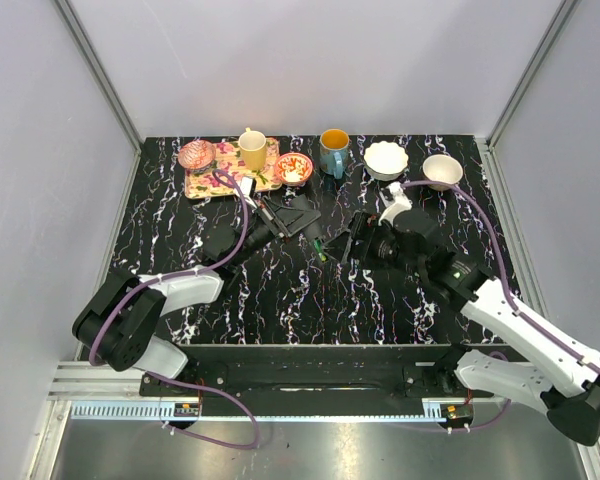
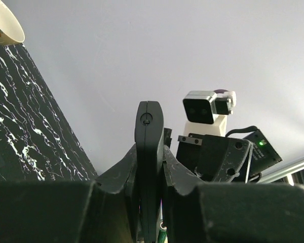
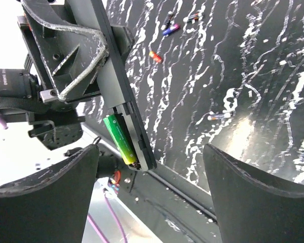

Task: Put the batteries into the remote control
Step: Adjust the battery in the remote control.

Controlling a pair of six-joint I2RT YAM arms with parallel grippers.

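Two pairs of fingers meet over the middle of the black, white-veined marble-pattern tabletop [image 1: 310,290]. The left fingers [image 2: 116,172] are clamped on the slim black rectangular plastic remote control [image 2: 149,142], one pad pressed to each flat face, so that the bar stands edge-on between them and points away from the left wrist camera. The right fingers [image 3: 45,202] stand wide apart and hold nothing; the lower end of the remote control lies in the gap between them without touching either one.

Only the right wrist view shows the open battery slot: a thin green-wrapped battery [image 3: 119,139] with a dark end lies lengthwise in it, near the end of the bar farthest from the left grip. That view also picks out a few tiny coloured pieces [image 3: 155,56] scattered on the tabletop, too small to name.

From the left wrist, the slot and the battery are hidden; the view shows instead the grey-faced camera [image 2: 206,108] on the right arm just beyond the bar, and the rim of a white bowl [image 2: 5,28] at the upper left corner.

From above, the two grippers sit close together, with a green speck between them. Behind them, along the far edge, stand a floral tray [image 1: 205,185], a yellow mug [image 1: 252,150], a teal mug [image 1: 332,152] and two white bowls [image 1: 386,160].
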